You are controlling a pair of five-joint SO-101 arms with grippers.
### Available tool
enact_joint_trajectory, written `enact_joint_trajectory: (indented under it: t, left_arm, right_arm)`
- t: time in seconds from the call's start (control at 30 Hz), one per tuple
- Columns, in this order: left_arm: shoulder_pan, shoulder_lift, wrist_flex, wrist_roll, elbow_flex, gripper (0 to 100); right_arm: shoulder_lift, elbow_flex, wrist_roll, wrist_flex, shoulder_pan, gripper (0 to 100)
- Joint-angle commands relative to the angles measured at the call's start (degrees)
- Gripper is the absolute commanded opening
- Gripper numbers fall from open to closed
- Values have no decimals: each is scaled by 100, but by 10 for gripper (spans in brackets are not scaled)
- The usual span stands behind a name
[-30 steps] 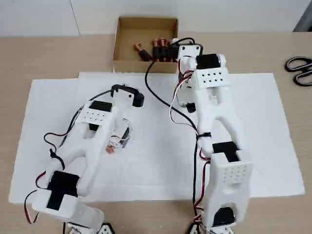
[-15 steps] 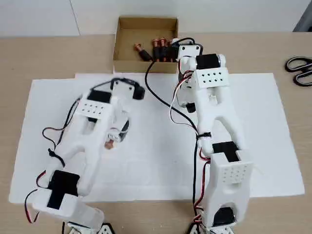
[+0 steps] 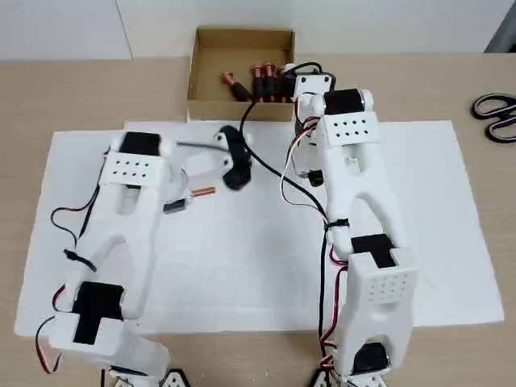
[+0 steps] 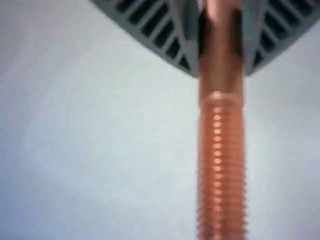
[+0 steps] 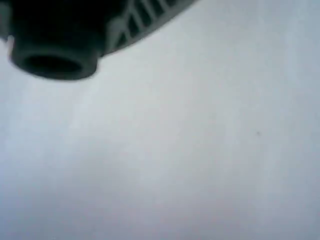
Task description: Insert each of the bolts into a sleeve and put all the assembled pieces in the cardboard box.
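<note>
Black scissors [image 3: 496, 117] at the wooden table's [image 3: 48, 89] edge, beside white paper sheet [image 3: 242, 266].

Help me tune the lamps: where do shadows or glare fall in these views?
High view: soft, faint shadows on the white sheet, no glare. Left wrist view: a pale highlight runs down the thread of the bolt. Right wrist view: the bore of the black sleeve is in shadow.

No text, label, brand, number or sign can be read anywhere in these 3 views
</note>
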Motion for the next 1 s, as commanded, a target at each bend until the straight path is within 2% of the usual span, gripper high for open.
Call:
enact_joint_trajectory:
  t: [0.0, 0.1, 0.27, 0.33, 0.5, 0.77, 0.83, 0.87, 0.97]
  left_arm:
    - [-18, -26, -554, -501, -242, 7]
    - [53, 123, -993, -501, -189, 7]
    - [149, 563, -1152, -747, -215, 10]
    - [149, 686, -1178, -633, -215, 15]
    - [149, 756, -1187, -343, -224, 98]
    - [123, 747, -1398, 237, -435, 101]
    - [114, 747, -1380, 870, -725, 101]
    - [105, 747, -1363, 1442, -901, 101]
    - [97, 677, -765, 3868, -1604, 102]
  right_arm:
    - [-409, -264, 18, 22, 57, 4]
    - [-409, -264, 18, 22, 48, 4]
    - [-409, -264, 18, 22, 48, 4]
    - [-409, -255, 18, 31, 48, 4]
    - [-409, -255, 18, 31, 48, 4]
    - [-409, -255, 18, 31, 31, 4]
    - [-409, -255, 18, 31, 40, 4]
    - [-409, -255, 18, 31, 40, 4]
    - [-409, -255, 35, 31, 40, 4]
